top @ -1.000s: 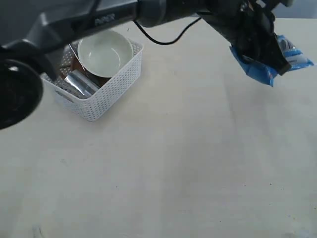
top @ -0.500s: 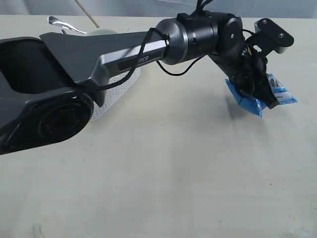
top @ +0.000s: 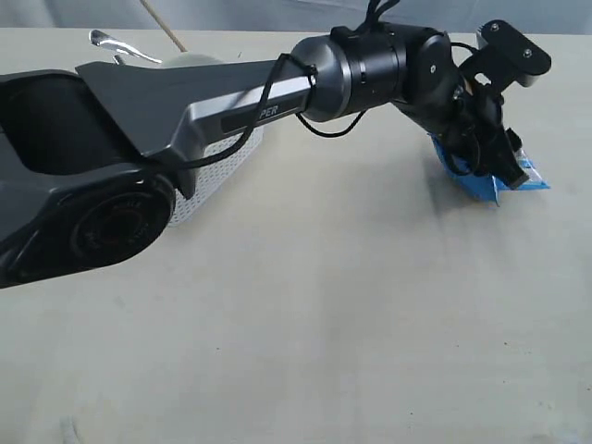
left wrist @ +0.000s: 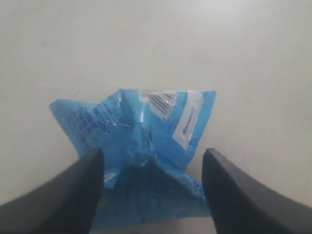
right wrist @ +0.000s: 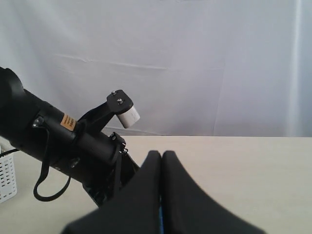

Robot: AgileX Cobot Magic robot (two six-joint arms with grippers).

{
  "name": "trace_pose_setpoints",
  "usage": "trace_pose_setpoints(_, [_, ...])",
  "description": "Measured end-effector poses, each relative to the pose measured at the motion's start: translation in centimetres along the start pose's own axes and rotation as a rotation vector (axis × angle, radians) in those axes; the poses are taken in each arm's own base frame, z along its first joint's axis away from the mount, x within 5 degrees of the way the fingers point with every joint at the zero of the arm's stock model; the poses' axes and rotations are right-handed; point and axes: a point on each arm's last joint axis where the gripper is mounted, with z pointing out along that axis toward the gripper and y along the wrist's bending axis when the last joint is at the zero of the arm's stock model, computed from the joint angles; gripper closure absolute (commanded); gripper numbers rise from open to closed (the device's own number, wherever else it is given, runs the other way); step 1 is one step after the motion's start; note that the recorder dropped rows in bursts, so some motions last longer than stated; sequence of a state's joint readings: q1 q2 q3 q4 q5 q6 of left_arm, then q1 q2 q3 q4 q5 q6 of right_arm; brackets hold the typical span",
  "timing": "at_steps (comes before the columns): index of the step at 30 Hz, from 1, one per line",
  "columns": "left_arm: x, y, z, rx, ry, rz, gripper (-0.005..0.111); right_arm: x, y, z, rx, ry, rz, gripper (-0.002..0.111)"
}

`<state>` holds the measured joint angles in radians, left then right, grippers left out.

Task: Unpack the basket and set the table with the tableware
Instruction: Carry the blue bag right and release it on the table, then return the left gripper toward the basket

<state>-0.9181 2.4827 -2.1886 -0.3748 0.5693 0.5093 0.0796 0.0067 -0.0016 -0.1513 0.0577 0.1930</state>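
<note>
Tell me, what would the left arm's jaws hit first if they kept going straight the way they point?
The blue snack packet. The left gripper points down at it, jaws open on either side, with the table right under the packet. How near the jaws are is hard to judge.

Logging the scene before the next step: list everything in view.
table: one, cream, under everything
basket: one, white, left side of table, mostly behind the arm
metal handle: one, silver, sticking up behind the arm
chopstick: one, wooden, beside the handle
snack packet: one, blue, right side of table
curtain: one, white, behind table
left gripper: black, open, straddling the packet
right gripper: black, shut
</note>
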Motion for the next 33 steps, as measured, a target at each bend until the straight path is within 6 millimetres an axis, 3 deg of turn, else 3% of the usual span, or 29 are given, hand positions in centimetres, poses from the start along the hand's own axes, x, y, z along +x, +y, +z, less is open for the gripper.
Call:
trace_pose_setpoints(4, [0.0, 0.0, 0.0, 0.000, 0.000, 0.000, 0.048, 0.0, 0.0, 0.0, 0.000, 0.000, 0.000, 0.109])
trace_pose_setpoints(7, [0.0, -0.1, -0.2, 0.007, 0.009, 0.000, 0.057, 0.0, 0.0, 0.0, 0.000, 0.000, 0.000, 0.109])
trace_pose_setpoints(9, [-0.5, -0.1, -1.0, 0.014, 0.014, 0.001, 0.069, 0.0, 0.0, 0.0, 0.000, 0.000, 0.000, 0.109])
trace_pose_setpoints(12, [-1.8, 0.0, -3.1, 0.024, 0.011, 0.007, 0.101, 0.0, 0.0, 0.0, 0.000, 0.000, 0.000, 0.109])
trace_pose_setpoints(13, [-2.4, 0.1, -4.0, 0.026, 0.010, 0.003, 0.106, 0.0, 0.0, 0.0, 0.000, 0.000, 0.000, 0.109])
trace_pose_setpoints(18, [-3.9, 2.1, -9.0, 0.026, 0.034, -0.078, 0.107, 0.0, 0.0, 0.0, 0.000, 0.000, 0.000, 0.109])
trace_pose_setpoints(25, [-4.0, 5.7, -15.8, 0.025, 0.137, -0.180, 0.107, 0.0, 0.0, 0.0, 0.000, 0.000, 0.000, 0.109])
trace_pose_setpoints(30, [-5.0, 5.3, -21.3, 0.006, 0.093, -0.190, 0.107, 0.0, 0.0, 0.0, 0.000, 0.000, 0.000, 0.109])
trace_pose_setpoints(33, [-4.4, 4.7, -23.9, -0.015, 0.072, -0.199, 0.107, 0.0, 0.0, 0.0, 0.000, 0.000, 0.000, 0.109])
